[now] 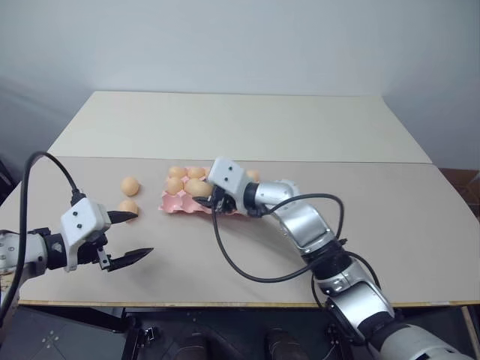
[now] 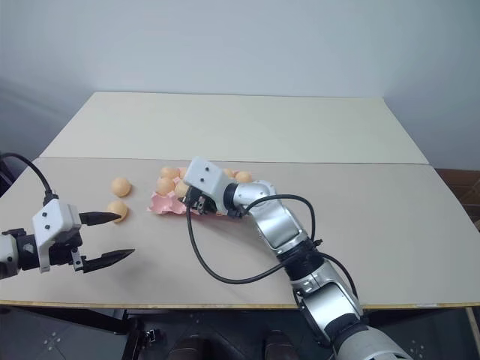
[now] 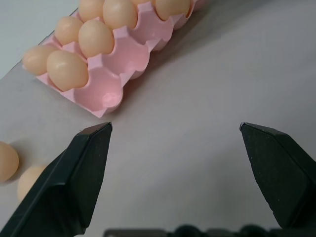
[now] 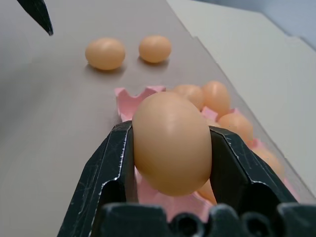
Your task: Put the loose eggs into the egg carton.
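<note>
My right gripper (image 4: 170, 148) has its fingers clamped across an egg (image 4: 170, 143) over the egg carton (image 3: 116, 74); smooth, brittle shell, so I'd grip lightly at the waist. Left gripper (image 1: 133, 234) gapes wide near two loose eggs (image 1: 130, 186) on the worktop (image 1: 390, 217)

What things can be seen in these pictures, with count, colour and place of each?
loose eggs: two, pale orange, on the table left of the carton.
held egg: one, pale orange, in the right pincer over the carton.
egg carton: one, pink, table centre, partly filled; exact egg count unclear.
table: one, beige.
left pincer: black fingers, open, near the loose eggs.
right pincer: black fingers, shut on the held egg.
</note>
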### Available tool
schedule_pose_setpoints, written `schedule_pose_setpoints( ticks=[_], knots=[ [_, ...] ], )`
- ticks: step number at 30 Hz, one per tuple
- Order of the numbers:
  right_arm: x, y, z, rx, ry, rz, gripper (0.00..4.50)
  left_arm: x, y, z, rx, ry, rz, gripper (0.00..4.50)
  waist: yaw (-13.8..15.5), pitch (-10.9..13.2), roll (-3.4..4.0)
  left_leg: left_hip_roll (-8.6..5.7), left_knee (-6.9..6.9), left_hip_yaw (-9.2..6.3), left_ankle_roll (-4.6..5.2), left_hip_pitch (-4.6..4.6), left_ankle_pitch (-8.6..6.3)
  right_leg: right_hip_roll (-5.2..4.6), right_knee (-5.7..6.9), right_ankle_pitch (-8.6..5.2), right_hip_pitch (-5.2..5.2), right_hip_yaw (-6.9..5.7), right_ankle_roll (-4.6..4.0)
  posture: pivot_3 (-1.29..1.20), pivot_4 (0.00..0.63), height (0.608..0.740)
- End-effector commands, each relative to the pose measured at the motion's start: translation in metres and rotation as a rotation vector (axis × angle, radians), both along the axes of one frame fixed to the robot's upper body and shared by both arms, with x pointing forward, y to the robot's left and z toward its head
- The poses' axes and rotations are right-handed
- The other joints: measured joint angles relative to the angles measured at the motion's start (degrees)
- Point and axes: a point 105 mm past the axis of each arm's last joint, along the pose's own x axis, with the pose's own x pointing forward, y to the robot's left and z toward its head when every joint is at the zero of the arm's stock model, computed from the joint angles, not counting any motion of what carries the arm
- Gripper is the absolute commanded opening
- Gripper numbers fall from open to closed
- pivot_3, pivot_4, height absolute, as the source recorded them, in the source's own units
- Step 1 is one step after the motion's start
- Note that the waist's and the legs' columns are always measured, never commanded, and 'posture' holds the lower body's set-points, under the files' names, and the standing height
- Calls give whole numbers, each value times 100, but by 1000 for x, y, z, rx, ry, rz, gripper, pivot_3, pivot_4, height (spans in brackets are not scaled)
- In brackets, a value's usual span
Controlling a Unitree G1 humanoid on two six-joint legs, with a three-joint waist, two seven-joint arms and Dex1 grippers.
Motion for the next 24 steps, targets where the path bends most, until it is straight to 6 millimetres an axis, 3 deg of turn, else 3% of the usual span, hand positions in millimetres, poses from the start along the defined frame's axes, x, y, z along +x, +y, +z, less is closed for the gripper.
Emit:
schedule_pose_setpoints(
  ticks=[1, 7, 14, 20, 24],
  knots=[
    [0, 8, 12, 33, -64, 14, 1942, -3, 0, 11, 19, -54, 1, 4500, -9, 0, 0, 0, -1, 0, 0, 0, 0, 0, 0, 0, 0, 0, 0, 0, 150, 740],
    [4, 16, 5, 25, -70, 19, 1942, -6, 2, 13, 23, -56, 11, 4500, -23, 0, 0, 1, -4, 0, -1, 3, 0, 1, 1, 0, 0, 0, -1, 0, 150, 740],
    [7, 16, 3, 19, -101, 3, 4243, -5, 1, 13, 23, -59, 10, 4500, -78, 0, 1, 1, -8, 0, -2, 3, 1, 0, 0, 0, -1, 0, -1, 0, 150, 740],
    [6, 7, 9, 18, -136, -7, 4243, -2, 0, 12, 21, -62, 7, 4500, -112, 0, 1, 1, -9, -1, -2, 2, 1, 0, 0, 0, -1, 0, -1, 0, 150, 740],
    [-13, -15, 14, -8, -172, 35, 4243, 0, -1, 13, 20, -67, 9, 4500, -99, 0, 0, 0, -12, -3, -2, -1, 1, -3, -3, 0, -2, -1, -1, 0, 150, 740]
  ],
)
